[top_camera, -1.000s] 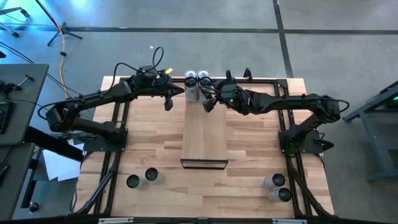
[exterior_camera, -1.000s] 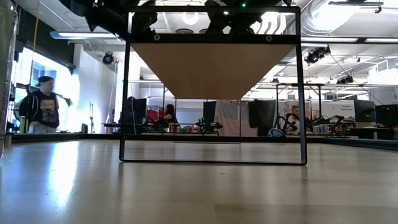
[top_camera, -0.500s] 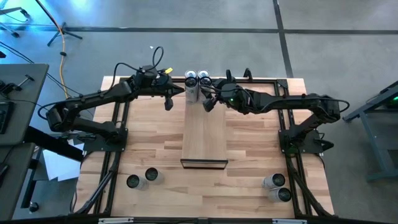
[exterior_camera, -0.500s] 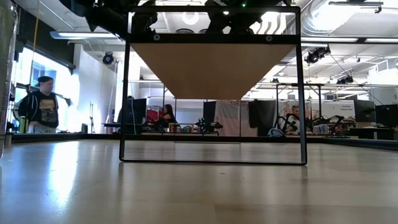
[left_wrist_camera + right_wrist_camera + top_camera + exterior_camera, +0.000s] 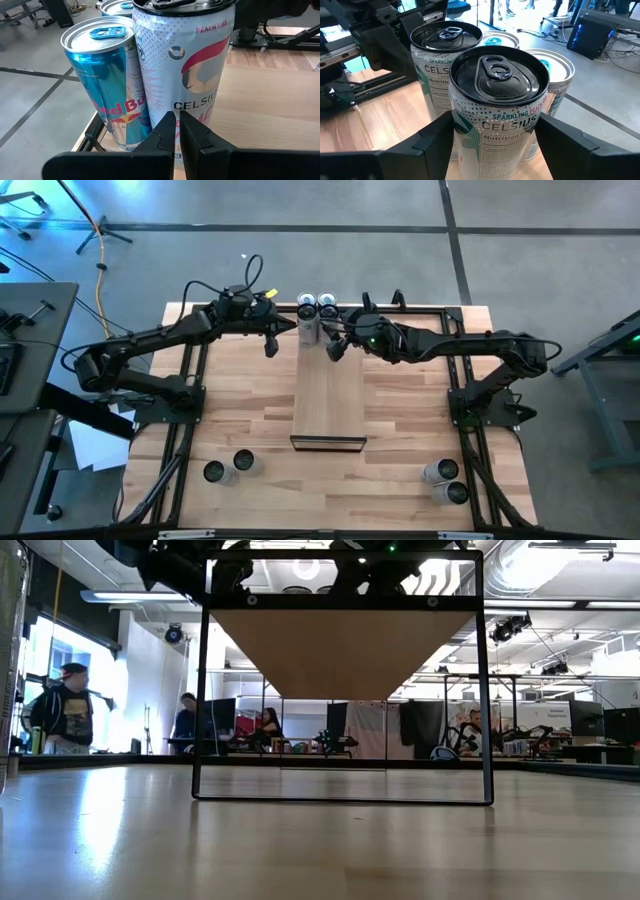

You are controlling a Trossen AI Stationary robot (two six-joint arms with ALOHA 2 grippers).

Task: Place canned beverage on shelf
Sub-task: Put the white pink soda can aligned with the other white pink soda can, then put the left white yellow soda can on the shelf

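Butcher-block table point(image 5: 250, 420): carries everything, framed by black rails.

Shelf point(image 5: 328, 395): long light-wood platform running down the table's middle on a black frame; in the low view its underside point(image 5: 340, 650) hangs above the tabletop between two black uprights.

Left arm: reaches in along the table's far edge. Left gripper point(image 5: 272, 343) sits just beside the shelf's far end, on its left side. Jaws clenched together with nothing between them; in the left wrist view the two fingertips point(image 5: 176, 131) meet directly in front of a white Celsius can point(image 5: 182, 75), with a blue Red Bull can point(image 5: 112, 85) touching that can's side.

Right arm: reaches in from the opposite side. Right gripper point(image 5: 338, 346) is at the shelf's far end, on its right side. In the right wrist view its jaws stand on either side of the nearest Celsius can point(image 5: 496, 107), one dark finger point(image 5: 437, 137) at each flank, close enough that they appear to be grasping it; whether the pads press the can I cannot tell.

Can cluster point(image 5: 316, 315): four cans stand upright and packed together at the shelf's far end. A second Celsius can point(image 5: 442, 70) stands just behind the flanked one.

Spare cans: two near the table's front left point(image 5: 230, 466), two at front right point(image 5: 443, 480), well apart from the shelf.

Background: people point(image 5: 62, 710) stand in the room beyond.
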